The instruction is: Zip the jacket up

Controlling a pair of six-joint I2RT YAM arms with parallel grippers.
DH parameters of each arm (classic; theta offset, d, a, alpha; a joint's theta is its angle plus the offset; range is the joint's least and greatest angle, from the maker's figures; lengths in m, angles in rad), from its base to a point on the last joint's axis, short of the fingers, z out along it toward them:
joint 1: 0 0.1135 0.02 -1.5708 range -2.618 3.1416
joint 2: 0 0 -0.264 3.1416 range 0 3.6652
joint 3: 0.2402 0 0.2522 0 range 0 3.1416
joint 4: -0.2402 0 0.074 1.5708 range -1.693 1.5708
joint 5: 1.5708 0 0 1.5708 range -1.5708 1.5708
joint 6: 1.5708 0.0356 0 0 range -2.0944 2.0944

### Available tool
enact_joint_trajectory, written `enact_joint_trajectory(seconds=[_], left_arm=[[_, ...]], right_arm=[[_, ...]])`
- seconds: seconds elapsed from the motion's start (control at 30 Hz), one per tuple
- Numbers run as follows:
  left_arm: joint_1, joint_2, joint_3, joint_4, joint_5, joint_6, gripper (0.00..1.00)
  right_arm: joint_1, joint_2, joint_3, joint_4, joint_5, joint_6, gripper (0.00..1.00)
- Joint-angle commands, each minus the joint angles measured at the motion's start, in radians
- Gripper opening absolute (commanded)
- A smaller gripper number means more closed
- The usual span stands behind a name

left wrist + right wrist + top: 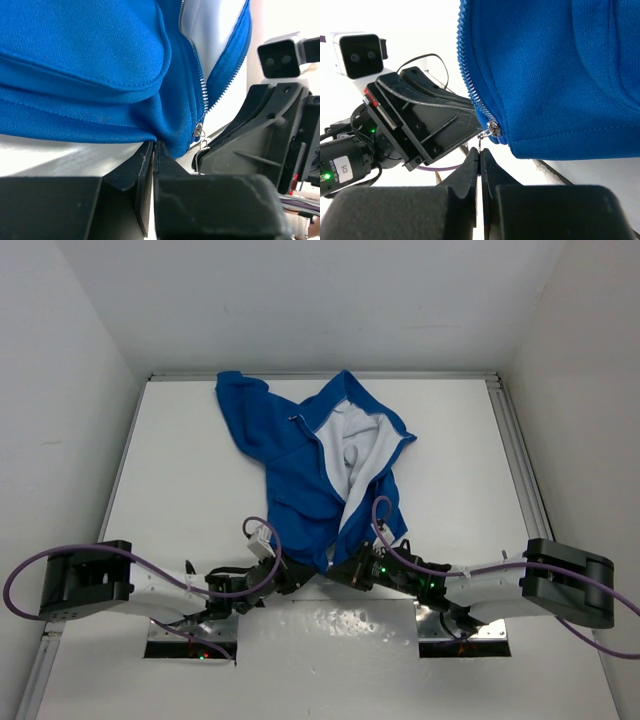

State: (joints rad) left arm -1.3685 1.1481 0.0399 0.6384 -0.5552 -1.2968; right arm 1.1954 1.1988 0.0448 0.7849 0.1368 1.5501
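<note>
Lying on the white table [180, 470], the jacket [290, 455] is spread with its front open, white lining showing and its hem toward the arms. The left gripper [297, 578] and right gripper [345, 570] meet at that hem, just beside each other.

From the left wrist, the left gripper's fingers [131, 167] are pressed together, pinching the blue hem edge just beside the zipper's lower end. The zipper slider [198, 131] sits there, and the two rows of teeth part above it.

From the right wrist, the right gripper's fingers [466, 170] are closed on the small zipper pull [481, 137], which hangs below the slider at the hem corner.
</note>
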Motion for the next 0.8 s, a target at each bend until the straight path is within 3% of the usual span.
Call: enact_joint_trajectory(seconds=[0.0, 0.27, 0.3, 0.33, 0.4, 0.57, 0.77], left_arm=[[-0.007, -0.022, 0.029, 0.032, -0.043, 0.028, 0.0], [-0.009, -0.056, -0.04, 0.037, 0.113, -0.013, 0.02], [-0.012, -0.088, -0.067, 0.03, 0.127, -0.015, 0.07], [-0.021, -0.108, -0.075, 0.027, 0.126, -0.012, 0.21], [-0.021, -0.183, -0.058, -0.025, 0.12, 0.017, 0.28], [-0.04, -0.292, 0.014, -0.176, 0.068, 0.077, 0.3], [-0.04, -0.235, 0.055, -0.198, 0.029, 0.074, 0.33]], right_arm=[[0.007, -0.002, -0.082, 0.068, -0.014, 0.01, 0.0], [0.007, -0.031, -0.089, 0.056, 0.018, 0.004, 0.0], [0.006, -0.03, -0.088, 0.059, 0.018, 0.002, 0.0], [0.007, -0.028, -0.091, 0.059, 0.015, -0.001, 0.0], [0.006, -0.034, -0.1, 0.062, 0.021, 0.005, 0.0], [0.006, -0.047, -0.118, 0.071, 0.026, 0.005, 0.0], [0.007, -0.057, -0.112, 0.065, 0.017, -0.002, 0.0]])
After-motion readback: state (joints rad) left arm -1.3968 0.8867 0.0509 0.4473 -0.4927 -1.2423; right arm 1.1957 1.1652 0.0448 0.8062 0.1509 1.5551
